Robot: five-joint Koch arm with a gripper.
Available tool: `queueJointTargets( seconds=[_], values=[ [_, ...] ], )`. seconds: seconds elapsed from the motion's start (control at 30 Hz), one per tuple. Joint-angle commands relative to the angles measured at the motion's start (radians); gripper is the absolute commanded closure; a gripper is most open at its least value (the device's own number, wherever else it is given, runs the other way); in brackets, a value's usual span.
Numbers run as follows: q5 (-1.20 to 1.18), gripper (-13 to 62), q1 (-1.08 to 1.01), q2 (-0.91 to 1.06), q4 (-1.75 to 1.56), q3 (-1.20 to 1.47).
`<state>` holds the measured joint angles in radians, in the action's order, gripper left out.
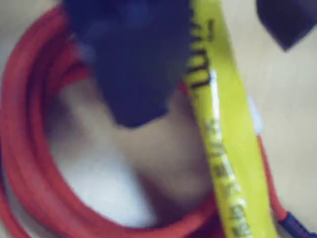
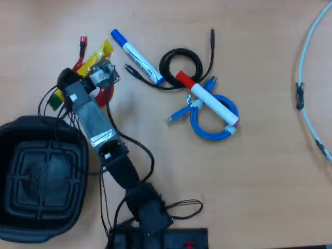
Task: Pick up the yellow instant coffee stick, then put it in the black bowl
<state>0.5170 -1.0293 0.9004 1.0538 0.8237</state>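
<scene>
Yellow instant coffee stick (image 1: 225, 148) is flanked by the spread gripper (image 1: 198, 84) over a red coiled cable (image 1: 29, 163), near the worktop's (image 2: 249, 181) left edge.

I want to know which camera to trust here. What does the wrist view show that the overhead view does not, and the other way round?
Only the wrist view shows the dark lettering on the yellow instant coffee stick and how it crosses the red cable coil, with the gripper jaws on either side of it.

Only the overhead view shows the black bowl, the blue-capped marker, the red-capped marker, the black cable and the blue cable.

Both show the stick, the red coil and the gripper.
</scene>
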Motion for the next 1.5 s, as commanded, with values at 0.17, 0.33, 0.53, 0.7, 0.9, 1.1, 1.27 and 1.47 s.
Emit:
queueJointTargets(
  seconds=[0.17,0.33,0.53,0.7,0.9,1.1,1.27,1.47],
  values=[
    [-0.097,20.5,0.003,-0.005,-0.103,-0.120],
    [-0.095,20.6,0.003,-0.021,-0.123,-0.120],
    [-0.092,20.6,0.005,-0.031,-0.143,-0.120],
    [-0.091,20.5,0.006,-0.041,-0.146,-0.121],
    [-0.092,20.5,0.008,-0.051,-0.146,-0.126],
    [-0.092,20.7,0.009,-0.054,-0.146,-0.126],
    [-0.100,20.7,0.009,-0.080,-0.170,-0.123],
    [-0.104,20.9,0.008,-0.080,-0.172,-0.123]
  ],
)
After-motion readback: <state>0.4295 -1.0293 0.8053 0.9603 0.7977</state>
